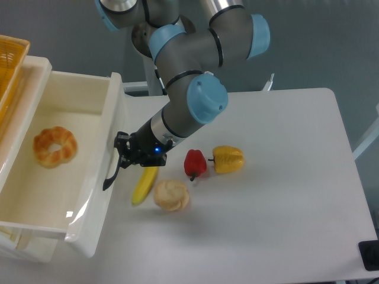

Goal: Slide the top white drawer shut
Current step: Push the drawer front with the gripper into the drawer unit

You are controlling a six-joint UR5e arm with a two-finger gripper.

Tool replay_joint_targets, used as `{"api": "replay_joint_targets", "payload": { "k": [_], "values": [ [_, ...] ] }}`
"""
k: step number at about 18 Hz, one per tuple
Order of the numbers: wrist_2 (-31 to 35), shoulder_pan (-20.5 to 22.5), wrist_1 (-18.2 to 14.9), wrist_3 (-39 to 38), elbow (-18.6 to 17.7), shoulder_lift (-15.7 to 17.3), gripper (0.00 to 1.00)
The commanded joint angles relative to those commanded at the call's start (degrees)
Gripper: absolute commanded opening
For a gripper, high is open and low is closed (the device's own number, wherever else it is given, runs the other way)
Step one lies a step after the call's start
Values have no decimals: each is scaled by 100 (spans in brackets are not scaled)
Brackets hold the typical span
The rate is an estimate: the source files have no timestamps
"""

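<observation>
The top white drawer (116,112) stands pulled far out to the right, its deep cream-white box open to view. A curved black handle (110,178) sits on its flat front. A glazed doughnut (54,147) lies inside. My gripper (121,152) is right at the drawer front, just above the handle, with its black fingers against or very near the front panel. The fingers look shut and hold nothing.
A yellow woven basket (9,65) sits on top at the far left. On the white table (284,213), just right of the drawer front, lie a banana (145,183), a bread roll (172,195), a red pepper (195,164) and a yellow pepper (228,158).
</observation>
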Motion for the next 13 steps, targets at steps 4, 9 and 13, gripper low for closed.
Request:
{"api": "replay_joint_targets", "payload": {
  "k": [4, 9, 13],
  "values": [
    [0, -123, -26, 0, -9, -9, 0],
    [0, -220, -26, -44, -35, -9, 0],
    [0, -334, -26, -105, -35, -9, 0]
  ]
}}
